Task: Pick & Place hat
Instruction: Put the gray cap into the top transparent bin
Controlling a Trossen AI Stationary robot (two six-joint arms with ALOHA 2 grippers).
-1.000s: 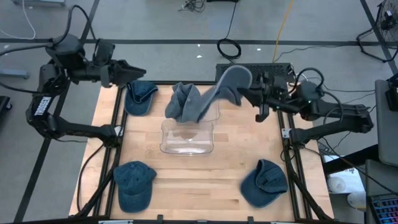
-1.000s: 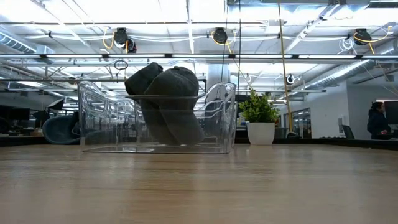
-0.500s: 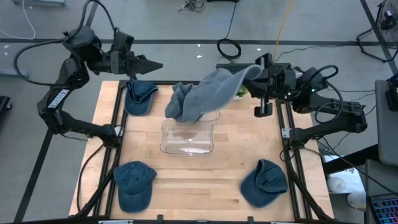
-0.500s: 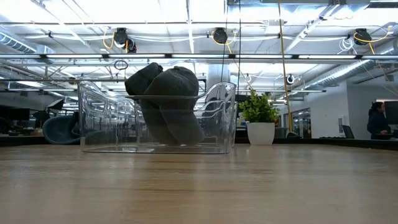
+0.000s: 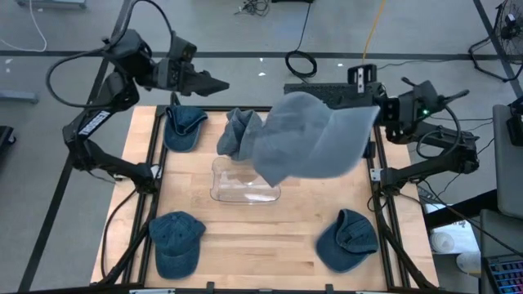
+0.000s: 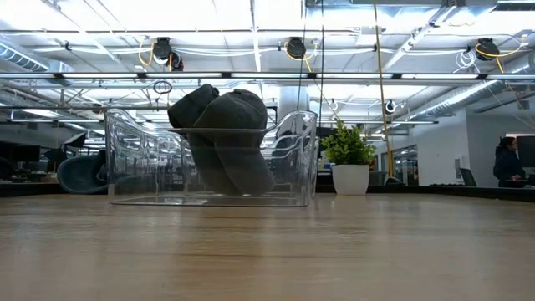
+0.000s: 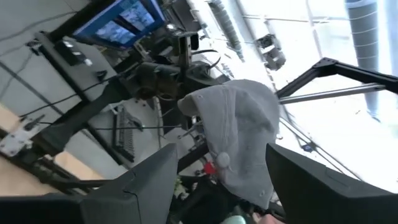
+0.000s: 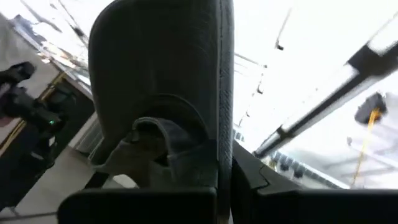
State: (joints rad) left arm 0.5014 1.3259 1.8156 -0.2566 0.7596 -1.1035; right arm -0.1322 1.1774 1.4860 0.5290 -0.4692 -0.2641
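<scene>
My right gripper (image 8: 221,186) is shut on a grey-blue hat (image 5: 315,139), raised high above the table's far right part; the hat fills the right wrist view (image 8: 161,81). It also shows in the left wrist view (image 7: 239,137). My left gripper (image 5: 219,82) is open, high over the table's far left edge, touching nothing. A clear bin (image 5: 245,181) stands mid-table. Another hat (image 5: 241,133) leans over the bin's far wall. The low view shows dark hats (image 6: 221,125) inside the bin (image 6: 125,159). My right gripper pinches the hat between its two fingers at the edge (image 8: 222,158) of the end nearest the arm, which looks like the brim (image 5: 355,131). The fingers come from the table's right. The hat is lifted clear and spreads out leftward over the bin.
Three more blue hats lie on the table: one at the far left (image 5: 184,126), one at the near left (image 5: 176,241), one at the near right (image 5: 347,241). A potted plant (image 6: 349,159) stands on the table near its far edge. Bare wood lies between the near hats.
My right gripper has risen with the hat and drawn back toward the table's right, staying shut. The hat has come up toward the overhead camera and swung out level, spread wide. My left gripper has risen and moved toward the table's right along the far edge.
</scene>
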